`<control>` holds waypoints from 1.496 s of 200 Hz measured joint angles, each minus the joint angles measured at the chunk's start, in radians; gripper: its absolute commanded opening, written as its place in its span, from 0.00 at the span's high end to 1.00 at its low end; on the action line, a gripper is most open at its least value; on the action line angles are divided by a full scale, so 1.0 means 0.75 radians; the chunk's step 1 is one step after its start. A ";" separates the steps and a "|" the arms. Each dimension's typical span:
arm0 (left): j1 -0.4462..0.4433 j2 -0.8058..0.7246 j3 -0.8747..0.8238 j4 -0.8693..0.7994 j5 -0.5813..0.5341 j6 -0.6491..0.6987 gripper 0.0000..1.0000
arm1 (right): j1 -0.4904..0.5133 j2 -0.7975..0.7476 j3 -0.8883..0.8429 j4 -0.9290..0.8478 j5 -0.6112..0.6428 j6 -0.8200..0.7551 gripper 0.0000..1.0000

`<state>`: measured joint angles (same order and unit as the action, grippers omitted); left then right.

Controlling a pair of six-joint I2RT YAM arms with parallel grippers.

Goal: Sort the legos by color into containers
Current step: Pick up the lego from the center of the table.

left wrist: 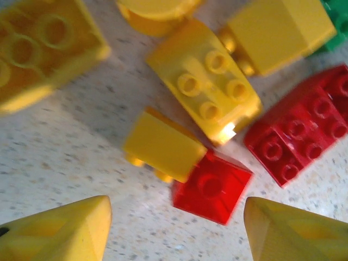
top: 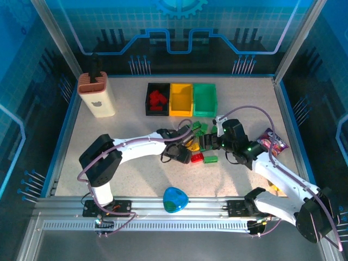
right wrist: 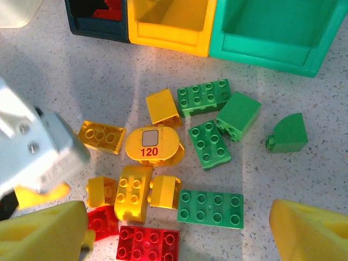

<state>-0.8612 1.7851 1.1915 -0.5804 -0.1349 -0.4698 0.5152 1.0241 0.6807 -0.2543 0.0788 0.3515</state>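
Your top camera sits high behind both arm bases and looks down and forward over the whole bench (top: 130,179), far edge at the top. Your left wrist camera points nearly straight down, very close, onto red and yellow legos (left wrist: 209,187) mid-bench, with its own fingertips (left wrist: 65,231) in the bottom corners. Your right wrist camera hangs higher and tilts toward the far edge, reaching the containers (right wrist: 168,38). Both wrist views share the red-yellow cluster. The top view has it too, small.
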 measured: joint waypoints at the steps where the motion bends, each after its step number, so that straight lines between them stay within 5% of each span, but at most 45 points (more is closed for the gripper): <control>1: 0.007 -0.002 0.001 -0.001 0.000 -0.001 0.33 | 0.000 -0.001 -0.001 0.000 0.000 0.001 0.13; 72: 0.281 -0.009 0.119 -0.033 0.022 0.011 0.25 | -0.017 -0.027 -0.019 0.002 -0.001 0.020 0.13; 168: 0.283 0.239 0.328 -0.178 0.035 -0.003 0.17 | -0.036 -0.060 -0.037 0.000 -0.002 0.020 0.13; 299: 0.280 0.342 0.376 -0.196 0.047 -0.041 0.24 | -0.061 -0.087 -0.083 0.001 -0.002 0.021 0.14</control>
<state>-0.6510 2.0418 1.4738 -0.7273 -0.0998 -0.5003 0.4694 0.9585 0.6182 -0.2535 0.0772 0.3672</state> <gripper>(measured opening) 0.778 0.865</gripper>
